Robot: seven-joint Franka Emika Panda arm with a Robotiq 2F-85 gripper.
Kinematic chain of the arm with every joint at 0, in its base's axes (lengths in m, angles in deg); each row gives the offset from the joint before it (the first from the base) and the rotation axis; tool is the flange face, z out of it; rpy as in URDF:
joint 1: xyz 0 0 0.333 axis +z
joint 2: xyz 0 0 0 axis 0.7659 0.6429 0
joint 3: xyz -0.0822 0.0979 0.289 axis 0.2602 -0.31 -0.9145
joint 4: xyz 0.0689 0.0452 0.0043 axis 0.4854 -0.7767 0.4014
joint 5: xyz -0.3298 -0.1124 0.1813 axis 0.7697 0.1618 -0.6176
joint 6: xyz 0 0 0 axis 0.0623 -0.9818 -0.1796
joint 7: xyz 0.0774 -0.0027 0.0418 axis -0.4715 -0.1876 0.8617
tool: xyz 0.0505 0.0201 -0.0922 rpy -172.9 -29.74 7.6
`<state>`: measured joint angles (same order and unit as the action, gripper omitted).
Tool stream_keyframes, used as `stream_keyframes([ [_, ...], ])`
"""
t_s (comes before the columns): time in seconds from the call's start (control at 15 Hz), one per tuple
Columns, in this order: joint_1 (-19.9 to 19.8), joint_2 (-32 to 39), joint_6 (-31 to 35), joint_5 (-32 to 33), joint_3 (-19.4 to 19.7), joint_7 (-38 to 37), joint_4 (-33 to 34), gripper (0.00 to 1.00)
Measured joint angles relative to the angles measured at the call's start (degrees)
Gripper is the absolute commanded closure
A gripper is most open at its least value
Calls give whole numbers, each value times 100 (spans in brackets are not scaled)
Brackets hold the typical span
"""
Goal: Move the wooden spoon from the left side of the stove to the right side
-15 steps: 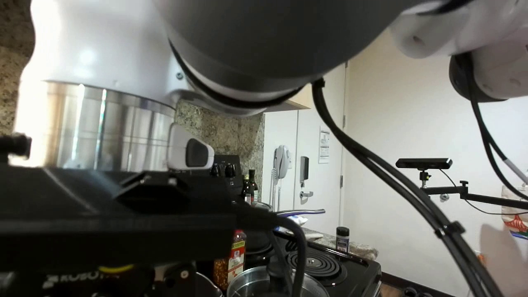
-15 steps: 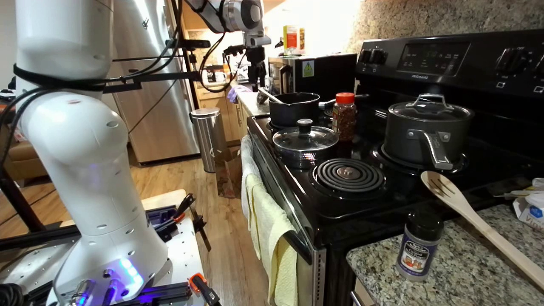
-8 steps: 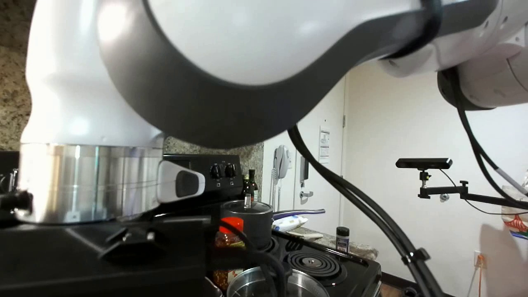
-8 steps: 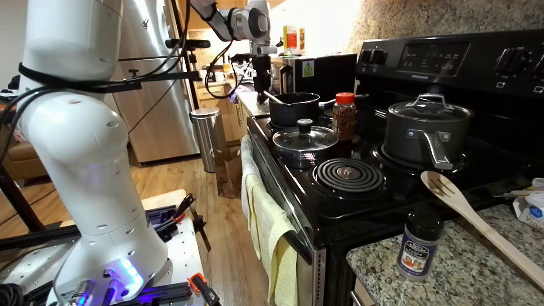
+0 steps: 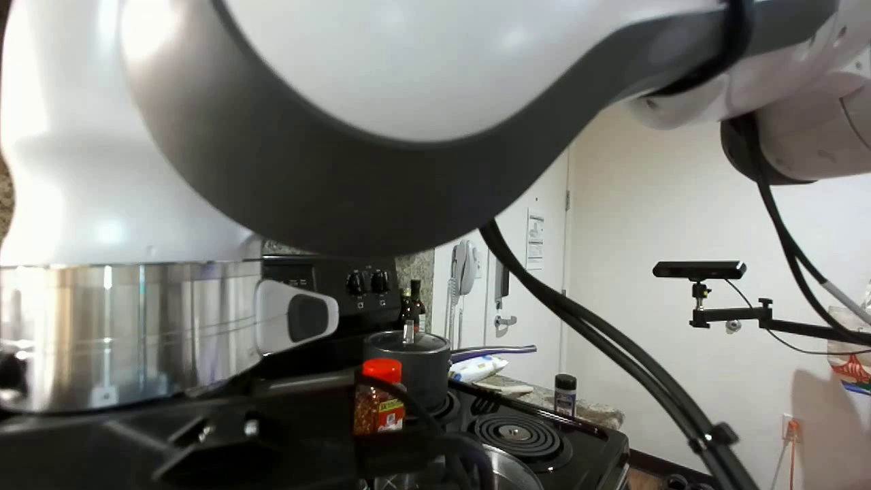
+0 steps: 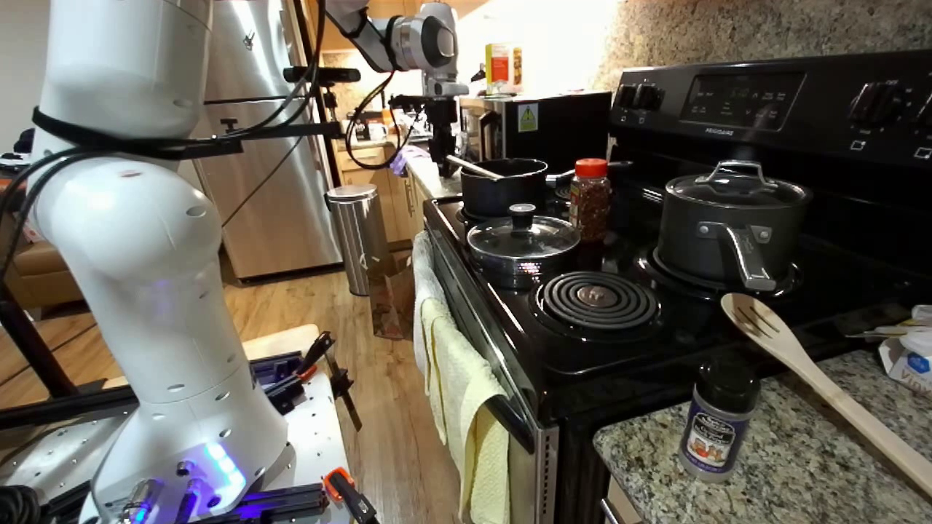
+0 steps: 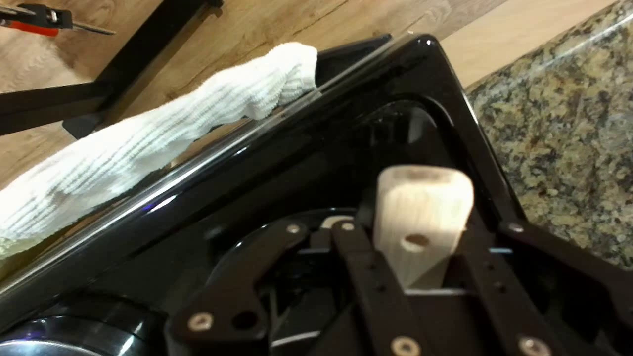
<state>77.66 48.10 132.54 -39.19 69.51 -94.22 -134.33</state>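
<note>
Pale tan, the wooden spoon point(image 7: 423, 202) seems clamped near its handle tip by the gripper point(image 7: 420, 237); from the gripper its long axis slants down into the black pot point(image 6: 502, 196).

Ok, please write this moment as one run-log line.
black gripper: shut on pale tan wooden spoon | spoon's lower end: seems inside round black pot | pot: left side, glossy black stove | transfer right: not done
</note>
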Motion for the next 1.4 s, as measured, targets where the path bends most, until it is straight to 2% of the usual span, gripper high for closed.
stream_keyframes([
  [0.33, 204, -338, -488, 28, -133, 18, 54, 98],
  [0.73, 297, -1400, -1402, 421, -231, 17, 66, 98],
  [0.8, 280, -1554, -1540, 480, -234, 18, 61, 91],
  [0.93, 242, -1655, -1574, 483, -264, 17, 61, 91],
  [1.0, 240, -1629, -1568, 483, -269, 17, 60, 98],
  [1.4, 120, -1639, -1558, 623, -265, 17, 141, 98],
])
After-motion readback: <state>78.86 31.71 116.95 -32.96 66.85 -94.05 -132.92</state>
